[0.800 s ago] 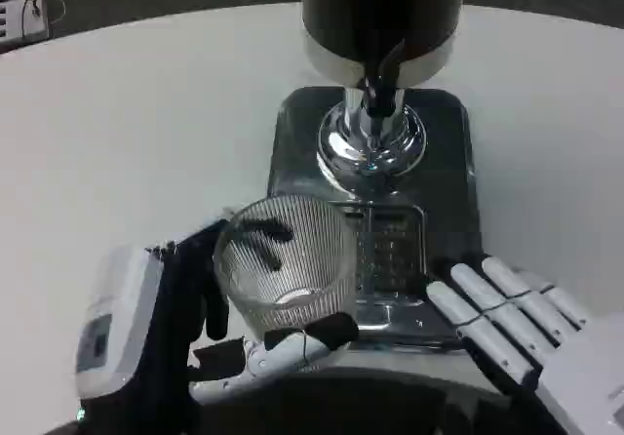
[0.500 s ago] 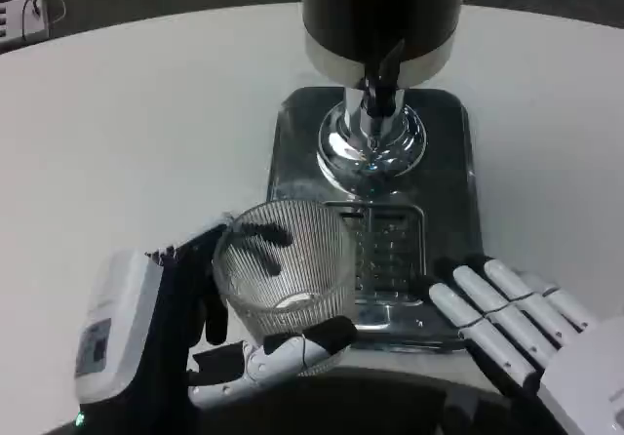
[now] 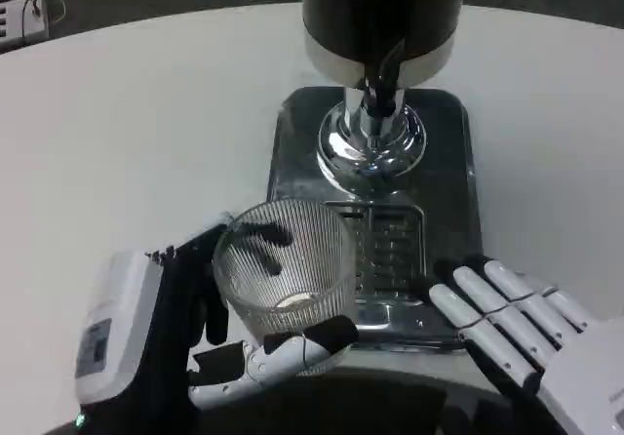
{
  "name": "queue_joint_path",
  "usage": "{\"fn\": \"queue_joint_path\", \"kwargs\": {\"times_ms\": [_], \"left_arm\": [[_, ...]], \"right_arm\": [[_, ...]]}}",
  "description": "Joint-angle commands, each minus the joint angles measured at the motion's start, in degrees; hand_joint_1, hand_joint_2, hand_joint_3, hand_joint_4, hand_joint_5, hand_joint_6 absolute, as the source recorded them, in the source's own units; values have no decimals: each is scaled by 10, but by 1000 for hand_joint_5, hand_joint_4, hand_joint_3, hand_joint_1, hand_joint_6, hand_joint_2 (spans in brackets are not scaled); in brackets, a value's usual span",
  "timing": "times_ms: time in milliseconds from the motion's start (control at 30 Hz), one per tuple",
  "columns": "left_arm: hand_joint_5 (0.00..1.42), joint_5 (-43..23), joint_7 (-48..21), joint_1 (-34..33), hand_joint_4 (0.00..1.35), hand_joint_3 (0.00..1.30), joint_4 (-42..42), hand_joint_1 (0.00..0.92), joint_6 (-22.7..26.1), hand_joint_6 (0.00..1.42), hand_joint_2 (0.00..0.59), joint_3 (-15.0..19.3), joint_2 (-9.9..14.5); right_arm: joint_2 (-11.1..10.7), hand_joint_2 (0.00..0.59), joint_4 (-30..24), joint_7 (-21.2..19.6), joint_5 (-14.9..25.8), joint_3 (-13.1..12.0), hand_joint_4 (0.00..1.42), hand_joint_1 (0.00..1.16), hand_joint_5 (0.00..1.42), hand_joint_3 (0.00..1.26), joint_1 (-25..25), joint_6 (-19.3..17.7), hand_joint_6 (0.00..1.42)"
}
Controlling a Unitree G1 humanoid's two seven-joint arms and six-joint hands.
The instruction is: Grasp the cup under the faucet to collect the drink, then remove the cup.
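A clear ribbed glass cup [image 3: 285, 264] is held upright above the near left corner of the dispenser's steel base [image 3: 450, 152], partly over its drip grille [image 3: 388, 250]. My left hand [image 3: 195, 342] grips the cup, with fingers wrapped around its far side and its near side. The faucet [image 3: 382, 89] of the dark drink dispenser [image 3: 380, 11] hangs farther back and to the right of the cup. My right hand [image 3: 522, 323] is held open above the table at the base's near right corner, fingers straight and holding nothing.
A white power strip [image 3: 21, 16] lies at the far left edge of the white round table [image 3: 127, 133]. The dispenser's chrome pedestal [image 3: 372, 142] rises from the base behind the grille.
The cup in my left hand has hardly moved. My right hand has hardly moved.
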Motion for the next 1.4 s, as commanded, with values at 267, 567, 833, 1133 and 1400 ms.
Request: {"fn": "queue_joint_path", "kwargs": {"times_ms": [267, 567, 833, 1133, 1400], "left_arm": [[1261, 2, 19, -49, 1158, 1104, 42, 794, -13, 1380, 0, 19, 6], [1261, 26, 39, -116, 1144, 1104, 128, 794, -12, 1380, 0, 12, 18], [1249, 77, 87, -187, 1144, 1104, 209, 794, -1, 1363, 0, -24, 3], [1247, 69, 114, -272, 1144, 1092, 332, 794, -6, 1363, 0, -40, 7], [1247, 62, 138, -375, 1144, 1092, 457, 794, -17, 1363, 0, -58, 13]], "right_arm": [[4, 535, -20, 9, 6, 0, 73, 362, 73, 95, 14, 2, 210], [5, 535, -33, 13, 5, -11, 74, 362, 79, 95, 30, 7, 214], [9, 535, -35, 11, 5, -14, 74, 362, 83, 95, 37, 8, 215], [17, 535, -42, 13, 10, -25, 74, 362, 84, 95, 47, 9, 215], [17, 535, -44, 14, 12, -30, 74, 362, 84, 95, 55, 8, 215]]}}
